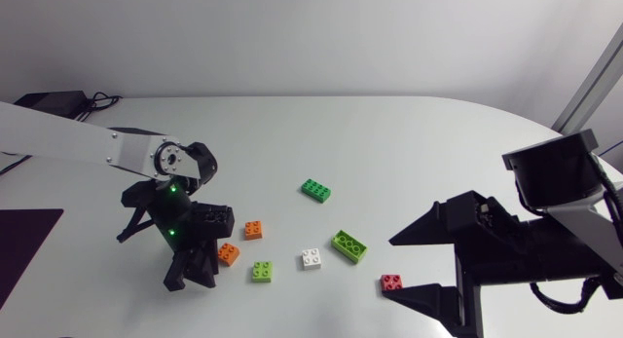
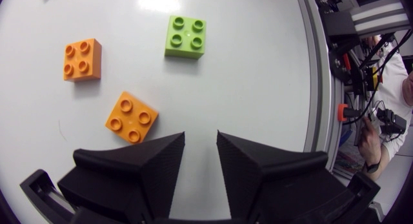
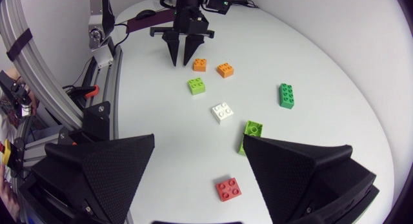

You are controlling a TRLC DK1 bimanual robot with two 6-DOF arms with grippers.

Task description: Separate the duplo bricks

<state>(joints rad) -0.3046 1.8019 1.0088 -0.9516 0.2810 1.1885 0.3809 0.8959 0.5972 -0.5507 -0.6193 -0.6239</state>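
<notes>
Here, the nearer square orange plastic brick lies just beside the left matte black gripper, fingers parted, empty.

White round-edged table, dark mat at its left edge, soft even light

Bright even light, soft short shadows, mild glare on the white table, fisheye-curved wrist-view edges
</notes>
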